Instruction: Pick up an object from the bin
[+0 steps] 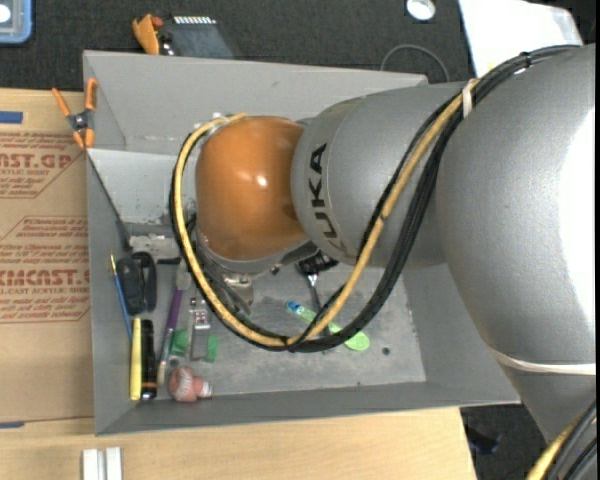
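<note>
Camera view: arm (460, 218) w/ orange cover (245, 183) hangs over middle of bin (280, 80). End effector (236, 290) is low under the cover; open or closed, and if it holds sth, cannot tell. Nearest things, just on its view-left side: purple pen (173, 313), green block (196, 344). By the left wall: black thing (135, 278), yellow marker (135, 360). Pink ball (187, 386) at front-left corner

One camera hangs above the grey metal bin (250, 83), looking steeply down and tilted somewhat to one side (fairly close in), so the bulky silver arm (480, 198) enters from the view's right.
</note>
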You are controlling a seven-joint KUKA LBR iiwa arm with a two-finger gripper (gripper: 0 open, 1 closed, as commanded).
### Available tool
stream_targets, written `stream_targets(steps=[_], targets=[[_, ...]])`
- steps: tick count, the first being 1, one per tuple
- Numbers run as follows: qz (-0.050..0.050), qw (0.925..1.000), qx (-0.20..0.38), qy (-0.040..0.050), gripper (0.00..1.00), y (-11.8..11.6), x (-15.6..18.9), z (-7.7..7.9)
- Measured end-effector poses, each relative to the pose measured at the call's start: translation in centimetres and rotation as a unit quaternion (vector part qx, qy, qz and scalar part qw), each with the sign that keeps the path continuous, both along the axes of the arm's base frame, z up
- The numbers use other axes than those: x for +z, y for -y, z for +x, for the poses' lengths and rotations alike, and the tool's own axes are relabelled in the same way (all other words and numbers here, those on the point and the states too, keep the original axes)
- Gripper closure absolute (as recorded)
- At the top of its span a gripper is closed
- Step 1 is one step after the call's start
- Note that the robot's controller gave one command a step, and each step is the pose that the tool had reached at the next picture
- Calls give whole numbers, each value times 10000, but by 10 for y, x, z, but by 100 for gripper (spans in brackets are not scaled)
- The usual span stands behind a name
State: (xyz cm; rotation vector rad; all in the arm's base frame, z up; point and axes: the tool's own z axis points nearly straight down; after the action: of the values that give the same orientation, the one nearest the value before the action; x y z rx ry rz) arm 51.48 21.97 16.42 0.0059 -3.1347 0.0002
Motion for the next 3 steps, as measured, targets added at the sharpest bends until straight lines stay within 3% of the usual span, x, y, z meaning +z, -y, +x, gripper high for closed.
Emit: stream_targets(steps=[1,2,3], targets=[[9,10000,-12,36,0,1,5,2],[20,9999,-93,33,0,37,-91,-26],[30,9994,-344,59,0,37,-40,-30]])
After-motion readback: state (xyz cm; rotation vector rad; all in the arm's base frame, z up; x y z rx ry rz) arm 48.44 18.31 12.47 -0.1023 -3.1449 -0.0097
